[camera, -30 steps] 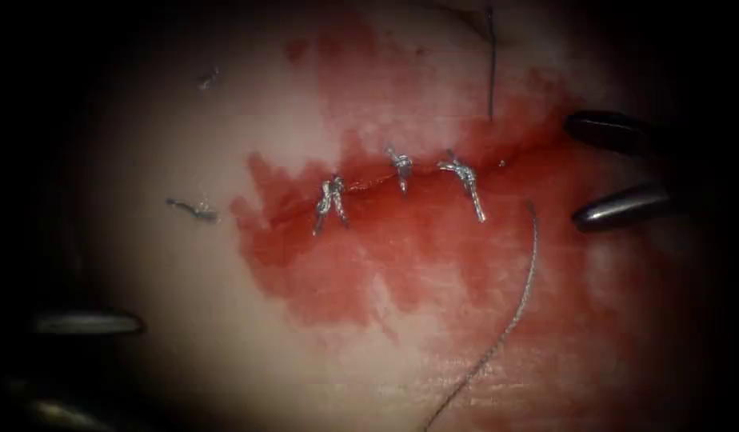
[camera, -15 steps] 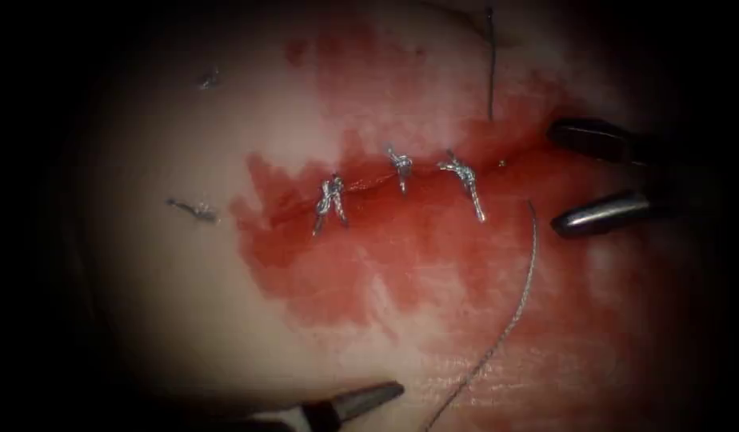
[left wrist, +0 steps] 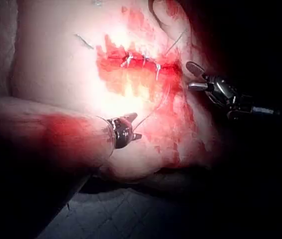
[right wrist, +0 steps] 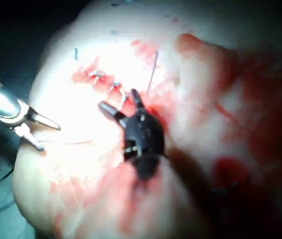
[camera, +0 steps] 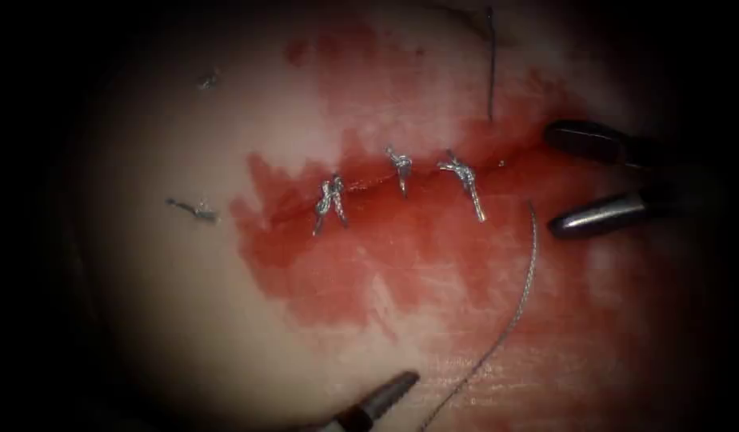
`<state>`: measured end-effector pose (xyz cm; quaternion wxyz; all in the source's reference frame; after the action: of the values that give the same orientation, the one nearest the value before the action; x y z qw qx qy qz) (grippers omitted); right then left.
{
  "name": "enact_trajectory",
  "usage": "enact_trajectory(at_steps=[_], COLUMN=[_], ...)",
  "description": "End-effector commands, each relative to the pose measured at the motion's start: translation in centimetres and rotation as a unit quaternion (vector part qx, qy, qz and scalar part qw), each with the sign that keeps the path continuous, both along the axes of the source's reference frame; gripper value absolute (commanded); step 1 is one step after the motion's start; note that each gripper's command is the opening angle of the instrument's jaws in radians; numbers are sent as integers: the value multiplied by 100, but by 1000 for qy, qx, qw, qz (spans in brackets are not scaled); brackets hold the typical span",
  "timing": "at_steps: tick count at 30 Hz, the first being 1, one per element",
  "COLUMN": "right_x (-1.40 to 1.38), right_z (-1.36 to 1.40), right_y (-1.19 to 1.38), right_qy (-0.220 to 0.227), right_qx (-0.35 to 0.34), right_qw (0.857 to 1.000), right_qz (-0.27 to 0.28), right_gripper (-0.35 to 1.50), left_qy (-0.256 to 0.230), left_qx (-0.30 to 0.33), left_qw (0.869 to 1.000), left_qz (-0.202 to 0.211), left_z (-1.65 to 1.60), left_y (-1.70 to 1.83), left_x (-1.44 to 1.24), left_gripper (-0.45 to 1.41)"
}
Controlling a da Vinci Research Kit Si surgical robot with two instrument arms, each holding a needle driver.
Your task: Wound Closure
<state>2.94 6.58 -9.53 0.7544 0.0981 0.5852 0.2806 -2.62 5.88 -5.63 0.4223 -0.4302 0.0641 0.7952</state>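
Steel shows nearest you: the left arm's slim needle driver [camera: 385,394] pokes up at the endoscope view's lower edge. There you see one grey jaw tip, but the left wrist view [left wrist: 129,125] shows both jaws parted and holding nothing. Just beside it, the twisted grey thread [camera: 523,296] curves up across the pale pork tissue [camera: 145,264] towards the cut [camera: 369,186]. Three silver knotted stitches [camera: 401,166] cross that cut amid the red fluid [camera: 345,264]. At the cut's right end, your right arm's dark needle driver [camera: 573,180] hangs with jaws wide apart and empty, one above the cut and one below. Beyond it a thin dark strand [camera: 491,64] runs up the tissue. You cannot tell where the needle lies. No writing is legible.
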Motion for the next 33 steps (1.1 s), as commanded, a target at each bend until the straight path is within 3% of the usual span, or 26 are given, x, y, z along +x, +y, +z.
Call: enact_trajectory(at_steps=[1,4,5,6,7,10,12,20,22,27,29,30,33], right_x=[8,9,10,10,11,12,13,16,24,43,50,59,65], right_z=[5,5,5,5,5,4,4,1,-9,-25,-29,-35,-40], right_y=[0,-1,-1,-1,-2,-3,-3,-10,-26,-49,-54,-62,-73], right_qy=[2,1,1,1,1,1,1,3,14,9,-8,-31,-61], right_qx=[0,-1,-1,-1,-1,-1,-1,3,18,-7,-31,-47,-56], right_qw=[1000,1000,1000,1000,1000,1000,1000,1000,997,990,984,976,967], right_qz=[0,0,0,0,1,1,1,-14,-67,-143,-174,-209,-243], right_gripper=[140,140,140,140,140,140,140,138,120,108,98,96,96], left_qy=[2,18,17,14,6,-13,-28,-46,-55,-60,-60,-57,-54], left_qx=[-7,-31,-34,-37,-40,-37,-18,-6,-1,0,-2,-6,-11], left_qw=[1000,999,999,999,999,999,999,999,998,998,998,998,998], left_qz=[2,-7,-12,-15,-14,2,-15,-10,-10,-8,-5,3,9], left_z=[5,8,8,9,9,10,11,0,-13,-33,-38,-42,-43], left_y=[1,1,1,1,1,4,5,13,26,45,50,55,60], left_x=[-8,-9,-8,-6,-3,7,12,19,21,23,23,26,28], left_gripper=[67,58,48,23,8,-17,-35,-35,-35,-35,-35,-35,-35])
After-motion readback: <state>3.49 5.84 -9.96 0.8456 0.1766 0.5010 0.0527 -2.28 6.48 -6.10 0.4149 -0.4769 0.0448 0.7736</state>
